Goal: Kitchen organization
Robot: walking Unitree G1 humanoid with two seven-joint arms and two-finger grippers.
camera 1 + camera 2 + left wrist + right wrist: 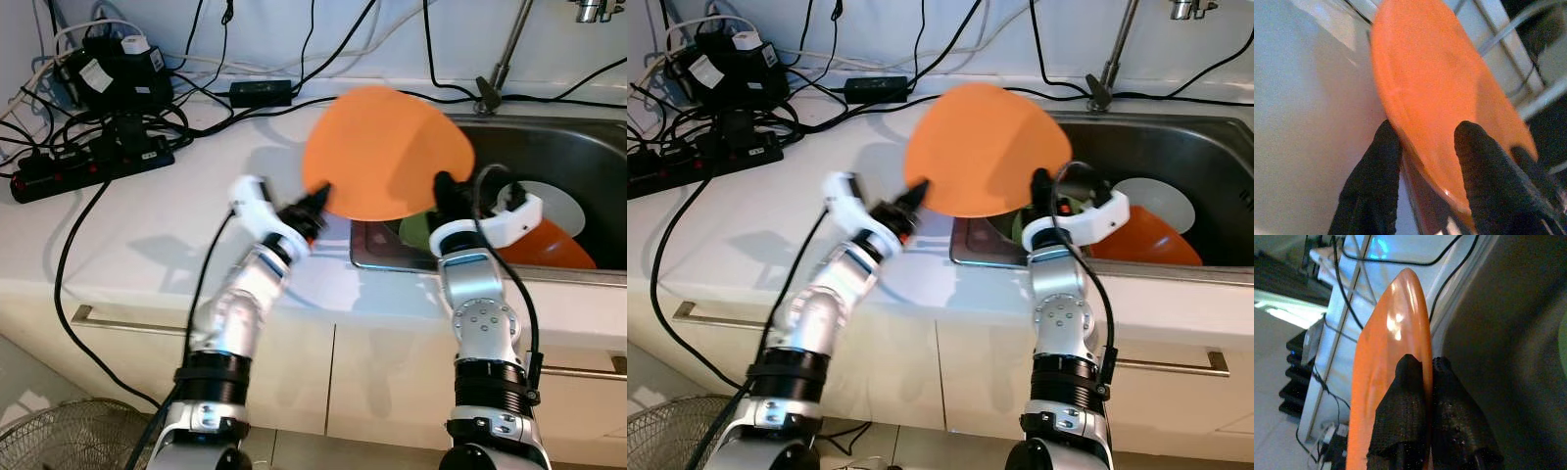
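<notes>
Plate (387, 152), big orange one, is hanging in the air over the counter (147, 245), right above the sink's (578, 147) left rim, tilted so its face is pointing up and toward the camera. Both grippers are at its edge. Right gripper (443, 188) is pinching the rim on the plate's lower right, fingers (1410, 416) pressed tight with the edge sandwiched between them. Left gripper (315, 203) is at the lower left edge, and its fingers (1376, 181) are sitting one on each side of the rim; they're open around it, not gripping it.

Down in the sink, a second orange dish (549, 245) is lying near the front wall with a white plate (563, 201) behind it, and something green (416, 233) is peeking out just under the held plate. Faucet (505, 54) is rising from the back edge of the sink.

Over at the counter's back left corner a black power strip (88, 166) and a mess of cables (127, 88) are piling up against the wall. A fan (69, 436) is sitting on the floor, bottom left.
</notes>
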